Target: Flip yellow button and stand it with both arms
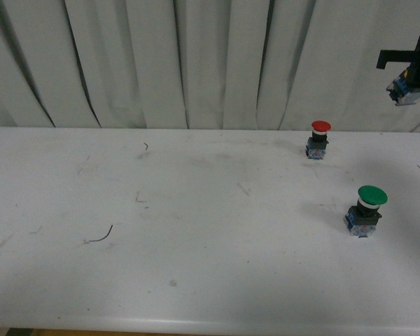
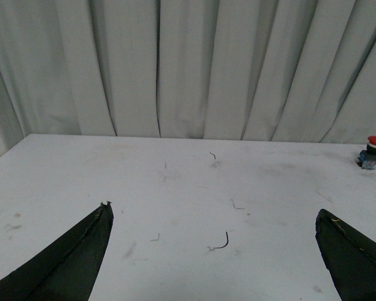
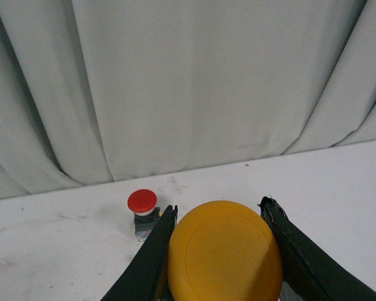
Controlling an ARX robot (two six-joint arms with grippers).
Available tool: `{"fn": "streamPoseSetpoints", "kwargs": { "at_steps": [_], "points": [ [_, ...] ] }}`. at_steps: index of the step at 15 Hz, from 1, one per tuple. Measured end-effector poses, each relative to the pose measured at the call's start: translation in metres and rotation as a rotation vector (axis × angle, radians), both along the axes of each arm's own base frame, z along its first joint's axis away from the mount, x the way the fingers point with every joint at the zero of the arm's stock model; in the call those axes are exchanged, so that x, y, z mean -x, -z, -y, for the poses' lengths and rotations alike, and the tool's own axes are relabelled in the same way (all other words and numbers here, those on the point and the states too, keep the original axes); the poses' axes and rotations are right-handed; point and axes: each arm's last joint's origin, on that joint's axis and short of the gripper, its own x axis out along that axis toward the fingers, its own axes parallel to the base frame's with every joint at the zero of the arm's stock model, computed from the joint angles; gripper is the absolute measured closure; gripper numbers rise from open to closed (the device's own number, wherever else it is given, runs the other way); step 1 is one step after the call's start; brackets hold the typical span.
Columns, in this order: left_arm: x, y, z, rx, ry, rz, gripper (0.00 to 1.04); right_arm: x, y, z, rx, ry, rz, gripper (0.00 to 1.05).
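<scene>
My right gripper (image 3: pixel 219 216) is shut on the yellow button (image 3: pixel 224 254); its round yellow-orange cap fills the gap between the two black fingers. In the front view the right gripper (image 1: pixel 409 73) hangs high at the far right, well above the table, with the button's blue-and-black base (image 1: pixel 404 89) showing under it. My left gripper (image 2: pixel 213 213) is open and empty, its two black fingertips wide apart over the white table (image 2: pixel 175 188). The left arm does not show in the front view.
A red-capped button (image 1: pixel 319 138) stands at the table's back right; it also shows in the left wrist view (image 2: pixel 371 152) and the right wrist view (image 3: pixel 142 211). A green-capped button (image 1: pixel 366 210) stands nearer, at the right. Grey curtain (image 1: pixel 196 63) behind. Small wire scraps (image 1: pixel 101 236) lie left.
</scene>
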Motion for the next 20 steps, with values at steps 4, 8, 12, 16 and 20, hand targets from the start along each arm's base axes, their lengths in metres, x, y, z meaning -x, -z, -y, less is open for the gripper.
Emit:
{"fn": "streamPoseSetpoints", "kwargs": {
  "at_steps": [4, 8, 12, 16, 20],
  "points": [
    [0.0, 0.0, 0.0, 0.0, 0.0, 0.0, 0.07, -0.068, 0.029, -0.011, 0.006, 0.017, -0.217, 0.69],
    [0.0, 0.0, 0.0, 0.0, 0.0, 0.0, 0.07, -0.088, 0.064, -0.036, -0.001, -0.009, -0.369, 0.69],
    [0.0, 0.0, 0.0, 0.0, 0.0, 0.0, 0.07, -0.094, 0.093, -0.042, -0.003, 0.089, -0.441, 0.69],
    [0.0, 0.0, 0.0, 0.0, 0.0, 0.0, 0.07, -0.106, 0.095, -0.035, -0.005, 0.154, -0.44, 0.69],
    [0.0, 0.0, 0.0, 0.0, 0.0, 0.0, 0.07, -0.11, 0.107, -0.039, -0.012, 0.154, -0.485, 0.69]
  ]
}}
